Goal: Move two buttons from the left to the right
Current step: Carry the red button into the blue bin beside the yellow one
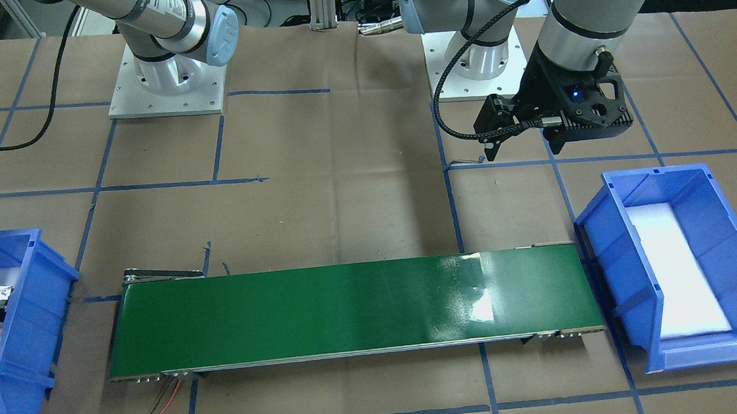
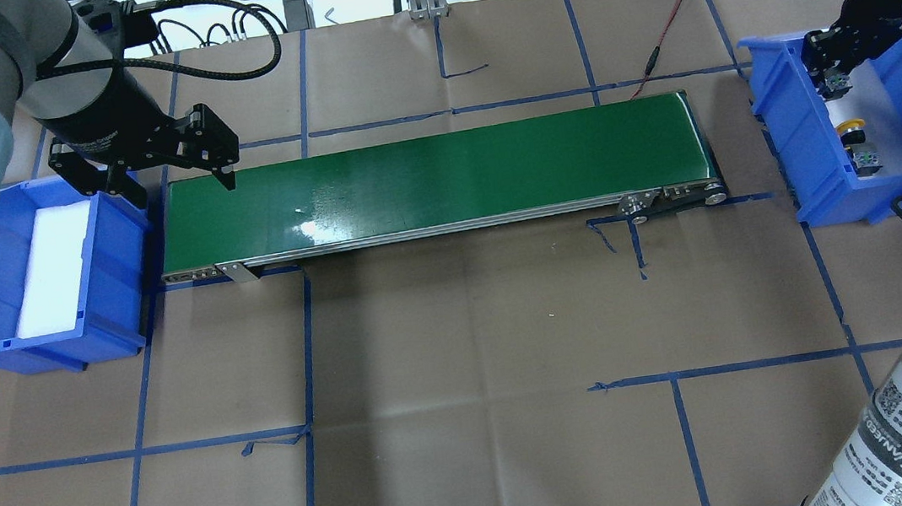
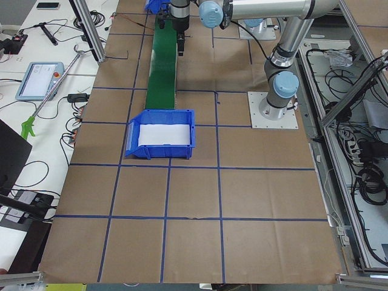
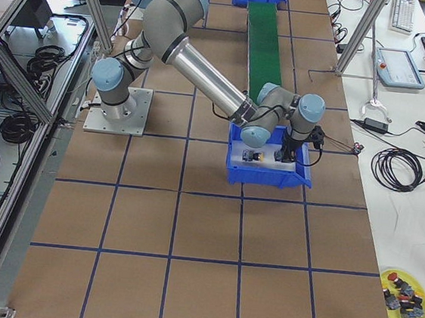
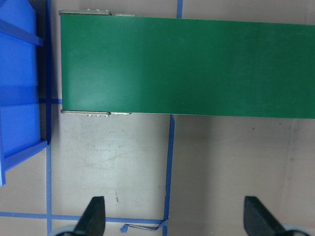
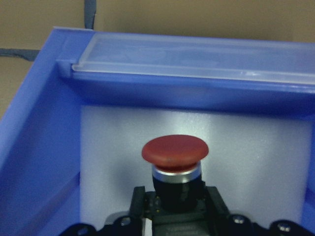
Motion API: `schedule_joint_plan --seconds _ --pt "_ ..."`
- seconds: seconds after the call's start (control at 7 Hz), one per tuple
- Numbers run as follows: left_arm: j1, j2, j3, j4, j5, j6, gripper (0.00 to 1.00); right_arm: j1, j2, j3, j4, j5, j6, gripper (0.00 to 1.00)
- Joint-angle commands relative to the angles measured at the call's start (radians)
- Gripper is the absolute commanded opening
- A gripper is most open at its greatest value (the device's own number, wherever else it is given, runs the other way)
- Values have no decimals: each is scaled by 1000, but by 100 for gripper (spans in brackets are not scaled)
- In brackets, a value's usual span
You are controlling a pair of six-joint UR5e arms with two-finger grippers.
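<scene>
right gripper clamped on the red-capped push button in the right-hand blue plastic bin; left gripper spread open by the belt.

the red-capped push button, black-bodied with a silver collar, sits between the right fingers, which press on both sides of its black block over the bin's white foam floor, towards the bin's far end; whether it is lifted off the foam cannot be told. the yellow-capped push button lies on the same foam, nearer than the red one and apart from it. a long green conveyor belt runs between this bin and a second blue plastic bin at the left, lined with white foam. the left gripper hangs over the brown paper table on the near side of the belt's left end, near that second bin, fingers wide apart.
</scene>
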Motion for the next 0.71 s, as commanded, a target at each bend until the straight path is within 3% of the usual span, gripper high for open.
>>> schedule_joint_plan --seconds 0.0,0.14,0.29,0.57 --pt "0 1 0 0 0 0 100 -1 -6 0 0 2 0 66" --pt "0 1 0 0 0 0 100 -1 -7 0 0 7 3 94" --pt "0 1 0 0 0 0 100 -1 -7 0 0 11 6 99" --pt "0 1 0 0 0 0 100 0 -15 -10 2 13 12 99"
